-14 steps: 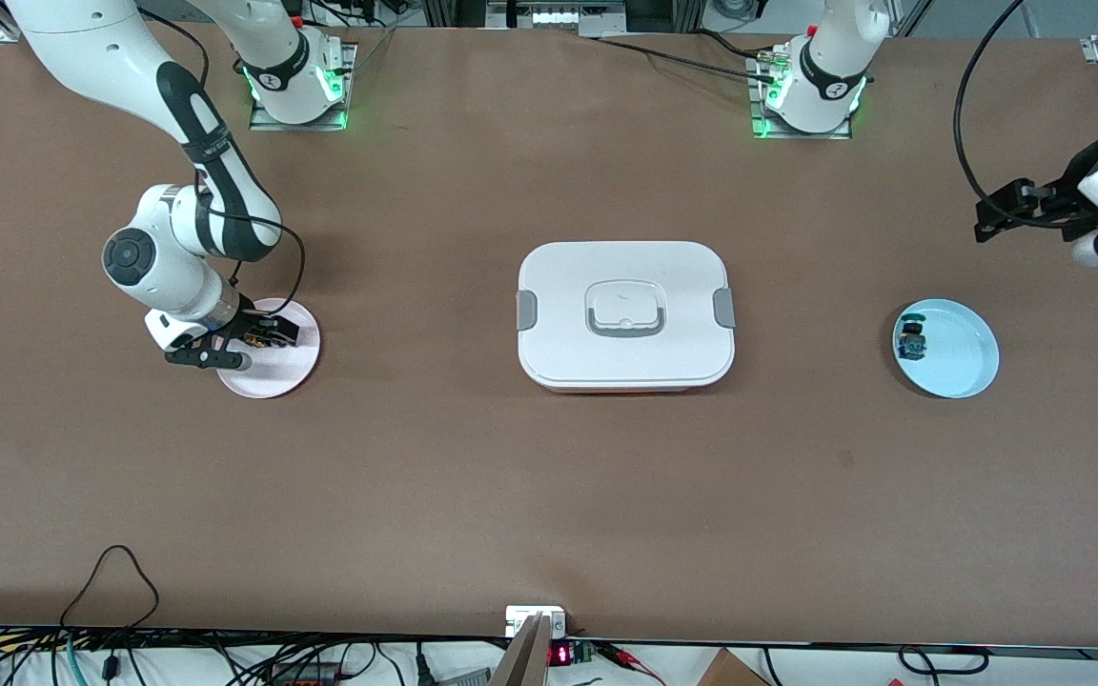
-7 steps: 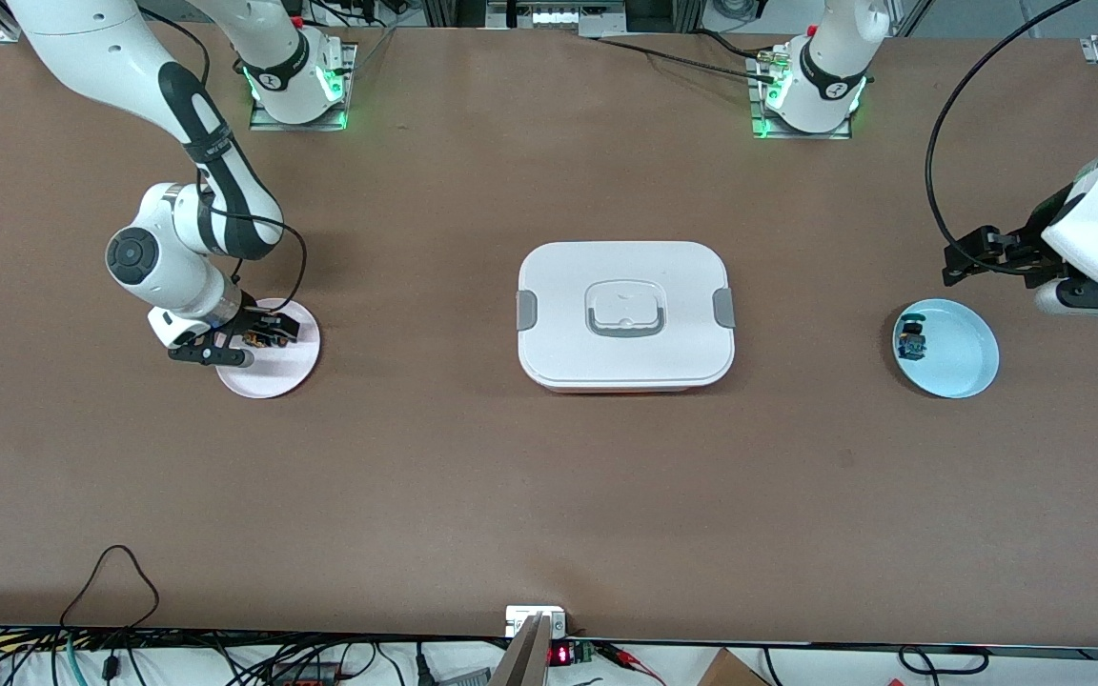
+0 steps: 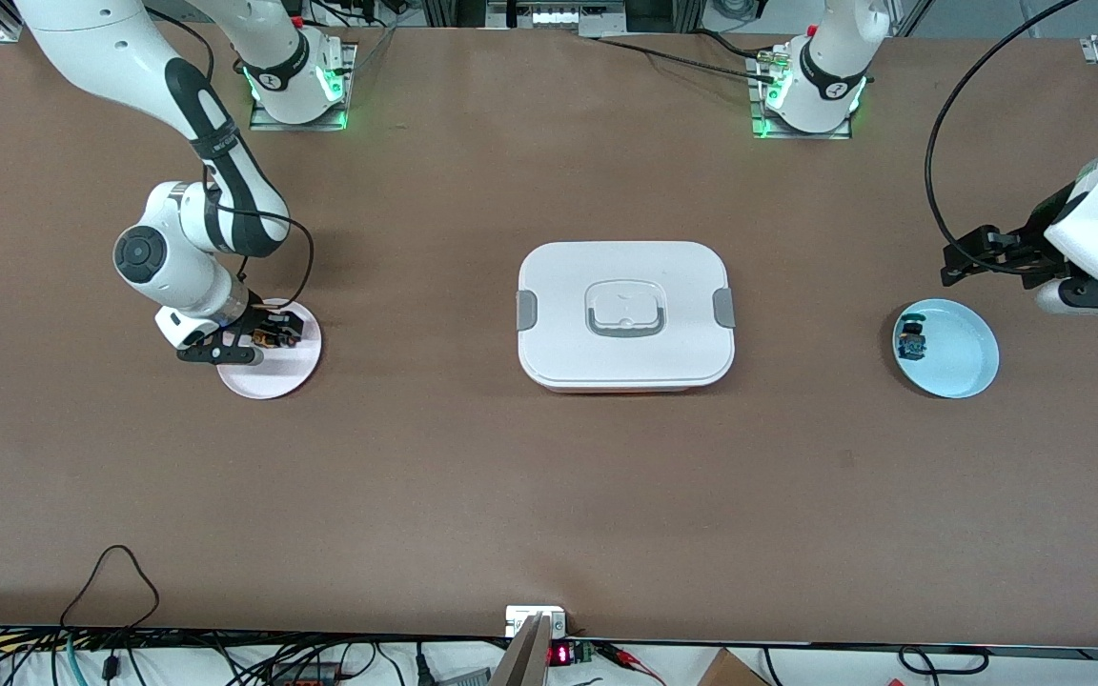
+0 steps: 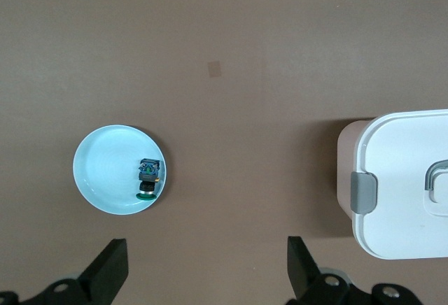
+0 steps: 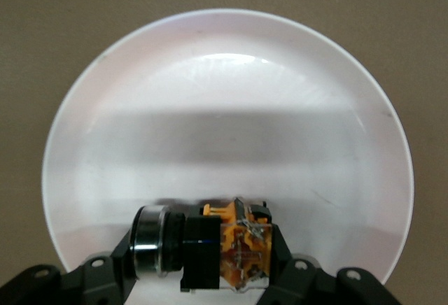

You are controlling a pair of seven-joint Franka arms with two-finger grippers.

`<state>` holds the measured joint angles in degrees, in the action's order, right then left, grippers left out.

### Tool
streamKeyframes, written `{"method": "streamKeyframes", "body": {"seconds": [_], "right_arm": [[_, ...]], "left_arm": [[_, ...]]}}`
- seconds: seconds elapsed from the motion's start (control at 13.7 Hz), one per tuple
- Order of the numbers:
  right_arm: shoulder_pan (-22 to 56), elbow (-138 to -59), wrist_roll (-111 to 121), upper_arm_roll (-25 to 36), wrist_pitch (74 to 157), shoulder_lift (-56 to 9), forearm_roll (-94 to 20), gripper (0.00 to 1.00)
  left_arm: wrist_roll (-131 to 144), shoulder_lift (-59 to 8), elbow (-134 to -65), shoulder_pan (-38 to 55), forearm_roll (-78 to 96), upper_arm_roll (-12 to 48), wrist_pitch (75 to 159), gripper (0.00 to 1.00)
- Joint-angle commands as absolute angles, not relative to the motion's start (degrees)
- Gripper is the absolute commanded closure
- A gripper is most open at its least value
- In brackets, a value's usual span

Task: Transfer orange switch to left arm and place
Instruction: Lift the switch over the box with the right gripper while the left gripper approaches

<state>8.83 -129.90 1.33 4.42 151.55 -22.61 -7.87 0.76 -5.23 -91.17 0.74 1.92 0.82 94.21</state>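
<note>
A: Orange switch first, where does it sit?

B: Between the fingers of the right tool, which is clenched on it, low over the pink plate at the right arm's end of the table. In the right wrist view the switch lies on its side, black cap to one side of the orange body. I cannot tell whether it has left the plate's surface.

A: And the left tool?

B: Released, jaws spread wide, nothing in them. The left tool hangs over bare table just beside the blue plate, at the left arm's end. That arm waits.

A: How far along are we, then?

B: Early, I judge. The grasp looks made; the lift, the carry past the box, the handover to the left tool and the final set-down are all left. The box sits closed between the two tools, well apart from each, right across the straight line between them, so the route probably has to go over or around it.

A: Count things for me.

B: Two arms, two tools. One box. Two plates, one pink, one blue. One orange switch, plus one blue switch lying in the blue plate near its rim
</note>
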Motion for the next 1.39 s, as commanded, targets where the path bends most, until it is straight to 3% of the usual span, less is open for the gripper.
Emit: {"method": "streamKeyframes", "body": {"seconds": [0.0, 0.37, 0.73, 1.02, 1.32], "right_arm": [[10.0, -129.2, 4.7, 4.4, 148.7, -19.2, -8.4, 0.91], [10.0, -111.4, 11.1, 4.4, 125.6, -17.9, -8.4, 0.94], [10.7, -102.0, 24.8, 4.3, 120.1, -15.3, -10.9, 0.98], [13.2, -97.2, 33.3, 2.3, 116.9, -12.7, -26.8, 0.99], [14.7, -97.0, 56.8, -0.2, 117.6, -12.4, -51.6, 0.99]], "left_arm": [[-0.2, -8.1, -90.0, 0.6, 6.7, 0.7, 94.8, 0.0], [-1.7, -12.8, -90.0, 0.0, 24.3, 0.8, 92.2, 0.0], [-4.3, -15.9, -90.4, 3.1, 44.0, 3.2, 91.0, 0.0], [-4.4, -17.7, -95.3, 2.9, 65.3, 6.8, 91.4, 0.0], [-5.6, -17.2, -100.4, 2.8, 78.2, 9.0, 91.6, 0.0]]}}
